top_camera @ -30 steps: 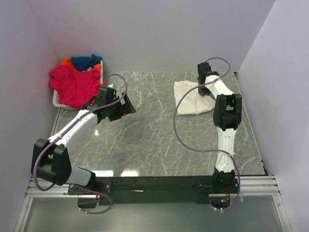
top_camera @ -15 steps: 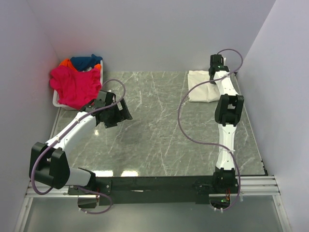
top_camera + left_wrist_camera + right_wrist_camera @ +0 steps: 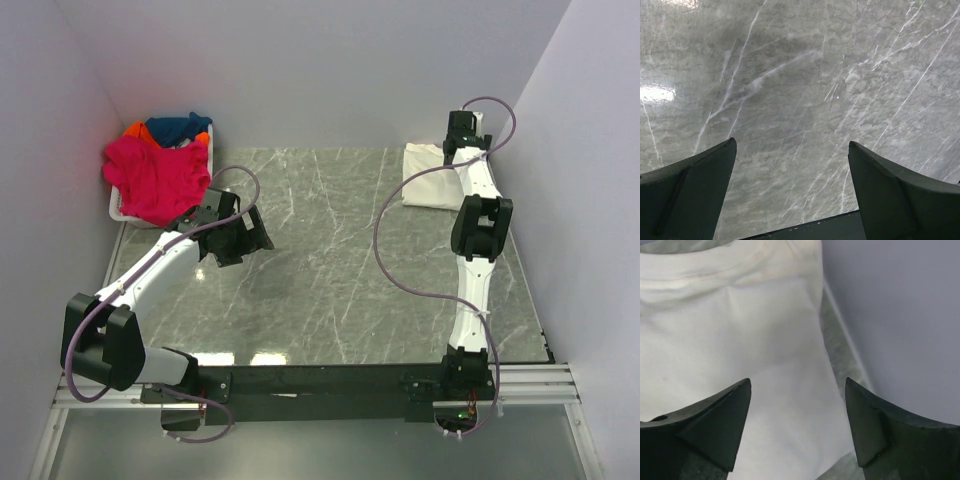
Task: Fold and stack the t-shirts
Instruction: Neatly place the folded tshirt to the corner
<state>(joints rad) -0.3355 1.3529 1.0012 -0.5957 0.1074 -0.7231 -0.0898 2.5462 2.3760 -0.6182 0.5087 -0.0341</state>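
A folded cream t-shirt [image 3: 428, 182] lies flat in the table's far right corner. My right gripper [image 3: 455, 150] hovers just above it, and the right wrist view shows the gripper [image 3: 797, 380] open over the cream cloth [image 3: 730, 340] with nothing between its fingers. My left gripper [image 3: 250, 232] hangs wide open over bare marble at the left of centre; in the left wrist view the gripper [image 3: 791, 141] is empty. A magenta t-shirt [image 3: 155, 180], a dark blue one [image 3: 175, 127] and an orange one [image 3: 133, 129] are heaped in the far left corner.
A white basket [image 3: 118, 212] holds the heap of coloured shirts against the left wall. The right wall [image 3: 900, 315] rises right beside the cream shirt's edge. Grey marble tabletop [image 3: 320, 260] spreads between the arms.
My right gripper carried the cream shirt from mid-right into the far right corner, then opened and let it go. The left arm drew back slightly to the left.
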